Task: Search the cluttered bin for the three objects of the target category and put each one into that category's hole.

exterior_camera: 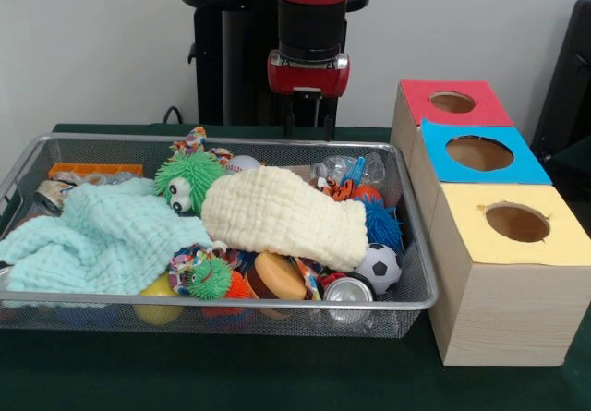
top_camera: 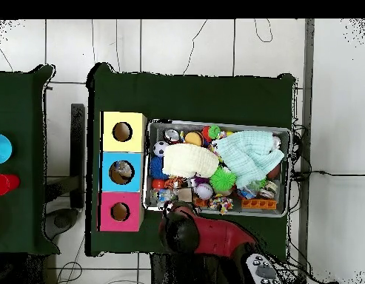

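The front view gives the clutter up close: a wire mesh bin (exterior_camera: 28, 166) on the green worktop (exterior_camera: 277, 379), piled high. A cream cloth (exterior_camera: 282, 215) sprawls across the middle, and a mint cloth (exterior_camera: 97, 235) covers the 9 o'clock side. Peeking out between them is a green spiky toy with googly eyes (exterior_camera: 187, 180). Along the near rim sit a small soccer ball (exterior_camera: 379, 267), a silver can (exterior_camera: 348, 291), an orange disc (exterior_camera: 280, 275) and a yellow ball (exterior_camera: 157, 300). A blue spiky ball (exterior_camera: 381, 224) sits at 3 o'clock, with a clear plastic bottle (exterior_camera: 355, 168) behind it.

The hand (exterior_camera: 309, 115) hangs behind the bin's far rim, above the pile and touching nothing; its fingers are open.

At 3 o'clock of the bin stand 3 wooden boxes in a row: the red-topped box (exterior_camera: 452, 103) farthest, the blue-topped box (exterior_camera: 477, 154) in the middle, the yellow-topped box (exterior_camera: 517, 223) nearest, each with 1 round hole.

The overhead view adds what the front cannot: it looks down into the holes, and something pale lies inside the blue one (top_camera: 121, 171). It also shows the arm's red body (top_camera: 215, 235) at 12 o'clock of the bin, and an orange block (top_camera: 259, 204) in the bin's corner.
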